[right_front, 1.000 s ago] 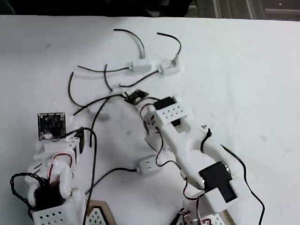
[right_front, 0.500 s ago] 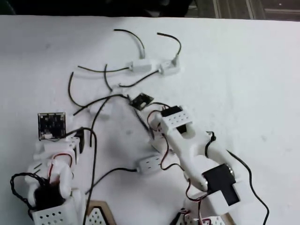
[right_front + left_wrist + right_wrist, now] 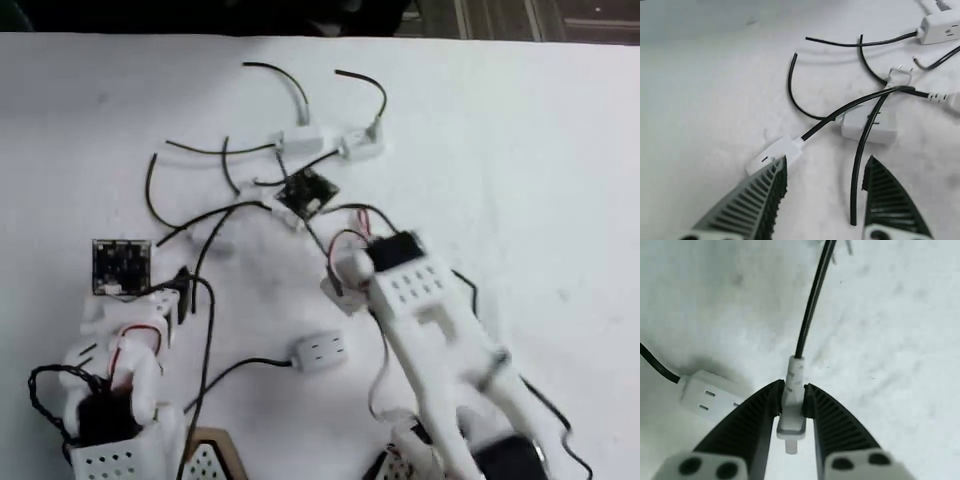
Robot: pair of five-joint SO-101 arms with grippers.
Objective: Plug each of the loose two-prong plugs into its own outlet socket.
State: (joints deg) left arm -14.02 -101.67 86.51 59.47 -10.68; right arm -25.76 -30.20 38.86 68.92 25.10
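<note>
In the lower left of the high view stands the left arm (image 3: 115,340), white with red and black wires. The left gripper (image 3: 826,161) is spread wide. Its two grey ribbed fingers (image 3: 767,192) stand apart above the white table (image 3: 700,100) and hold nothing. The tip of one finger is just beside a small white oblong outlet socket on a black cable (image 3: 777,152); its slots I can see. A loose black cable end (image 3: 856,190) lies between the fingers. Farther off lies a white rectangular socket block (image 3: 867,127), crossed by black cables, and just behind it a white flat plug with two metal pins (image 3: 899,76).

In the lower middle of the high view a white rounded outlet socket (image 3: 320,350) lies alone, with a black cable leaving it to the left. In the upper middle two white connector pieces (image 3: 305,138) lie end to end, and thin black cables curl away from them.

The right arm (image 3: 430,300) comes from the lower right toward the middle. The right gripper (image 3: 792,388) is pressed together on a white two-prong plug (image 3: 794,372) – the black ribbed fingers (image 3: 747,427) pinch its body from both sides. The thin black cord (image 3: 810,305) of this plug runs away from the gripper. A white socket with two slots (image 3: 707,397) lies on the table just beside one finger, apart from the plug; which socket of the high view it is, I cannot tell.
</note>
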